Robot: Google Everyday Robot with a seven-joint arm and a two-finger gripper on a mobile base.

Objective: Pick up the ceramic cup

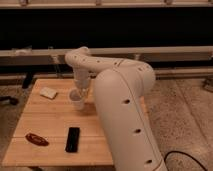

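The ceramic cup [76, 101] is small, white and tapered. It stands upright on the wooden table [50, 120], near the back middle. My gripper [80, 92] comes down from the white arm [120, 95] and sits right at the cup's rim, on its right side. The gripper's tip is partly hidden against the cup and the arm. I cannot tell whether it holds the cup.
A pale flat object [48, 92] lies at the table's back left. A black rectangular object [72, 139] and a reddish-brown object [36, 139] lie near the front edge. The arm's large body covers the table's right side. A dark wall with rails is behind.
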